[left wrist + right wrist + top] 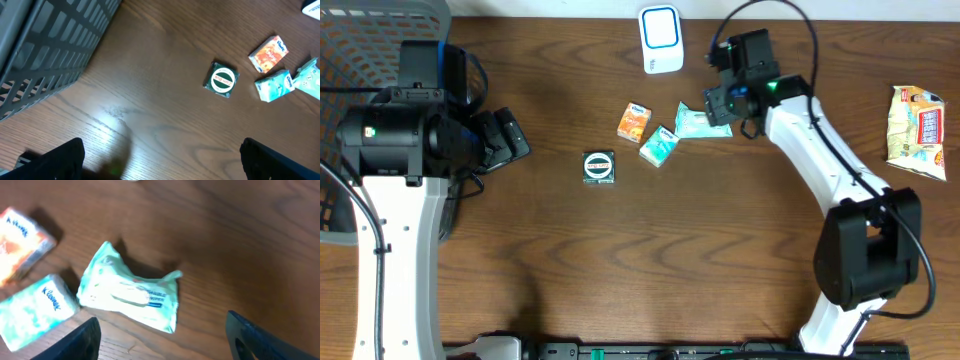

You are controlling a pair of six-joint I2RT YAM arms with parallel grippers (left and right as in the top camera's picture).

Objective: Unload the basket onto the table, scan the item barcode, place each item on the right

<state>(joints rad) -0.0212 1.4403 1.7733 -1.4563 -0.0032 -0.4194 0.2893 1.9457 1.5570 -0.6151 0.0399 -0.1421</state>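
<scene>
Crumpled pale-green plastic wipes packet (pixel 132 297) lying flat on brown wooden table (pixel 720 250), just beside teal tissue pack (pixel 659 146); right gripper (pixel 725 112) above packet, fingers apart, gripping nothing; left gripper (pixel 512 142) near grey plastic basket (pixel 360 30), fingers wide apart.

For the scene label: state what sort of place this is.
Probably a mock checkout on a wooden table: a white scanner-like device, packaged goods such as the orange tissue pack, and a grey basket.
</scene>
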